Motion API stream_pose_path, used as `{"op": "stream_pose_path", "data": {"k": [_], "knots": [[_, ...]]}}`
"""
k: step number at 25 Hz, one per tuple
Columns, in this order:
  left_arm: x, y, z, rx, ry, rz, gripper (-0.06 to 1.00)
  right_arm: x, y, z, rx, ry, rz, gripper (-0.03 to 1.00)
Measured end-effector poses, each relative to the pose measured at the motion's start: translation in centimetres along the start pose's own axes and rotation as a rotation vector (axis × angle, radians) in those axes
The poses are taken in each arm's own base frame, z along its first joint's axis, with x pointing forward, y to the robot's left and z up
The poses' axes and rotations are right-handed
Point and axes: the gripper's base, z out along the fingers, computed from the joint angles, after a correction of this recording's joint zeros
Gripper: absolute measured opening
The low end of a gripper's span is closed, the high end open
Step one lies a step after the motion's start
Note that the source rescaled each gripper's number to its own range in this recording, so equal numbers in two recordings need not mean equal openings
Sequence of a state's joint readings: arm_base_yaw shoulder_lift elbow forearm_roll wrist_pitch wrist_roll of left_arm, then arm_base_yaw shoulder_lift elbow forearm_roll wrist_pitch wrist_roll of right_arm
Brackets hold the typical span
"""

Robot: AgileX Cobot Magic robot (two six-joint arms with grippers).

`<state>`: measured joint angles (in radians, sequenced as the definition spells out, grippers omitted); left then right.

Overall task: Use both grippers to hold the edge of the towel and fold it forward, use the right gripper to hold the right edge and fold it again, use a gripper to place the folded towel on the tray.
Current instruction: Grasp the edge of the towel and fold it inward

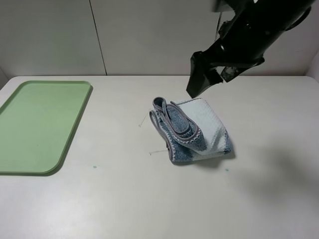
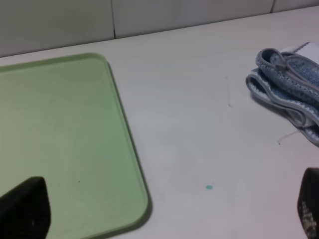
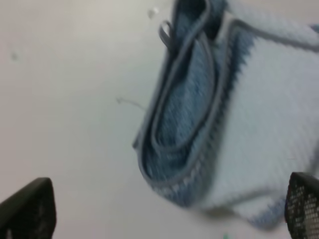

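On the white table [image 1: 149,199] lies the towel [image 1: 192,130]; both jaws gape wide, holding nothing.

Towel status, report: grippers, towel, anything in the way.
Left gripper open, near tray corner. Right gripper open, above towel, not gripping. Towel folded, on table, off tray. Nothing seen between towel and tray.

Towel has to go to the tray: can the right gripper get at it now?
Probably yes: the right gripper hangs open high above the towel, with nothing between them.
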<state>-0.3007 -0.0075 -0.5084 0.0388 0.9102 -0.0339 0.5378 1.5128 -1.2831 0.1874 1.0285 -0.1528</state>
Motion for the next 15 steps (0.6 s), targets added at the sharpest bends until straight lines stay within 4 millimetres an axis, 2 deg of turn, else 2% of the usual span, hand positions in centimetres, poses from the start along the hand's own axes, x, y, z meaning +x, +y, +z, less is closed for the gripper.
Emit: {"op": "stream_pose_path", "data": {"k": [6,15], "knots": [[0.0,0.0,0.0,0.0,0.0,0.0,1.0,2.7,-0.7,-2.9,0.144,0.061,-0.003,1.0],[0.0,0.0,0.0,0.0,0.0,0.0,1.0,8.8,-1.2,-4.9,0.267,0.065,0.051,1.0]]}}
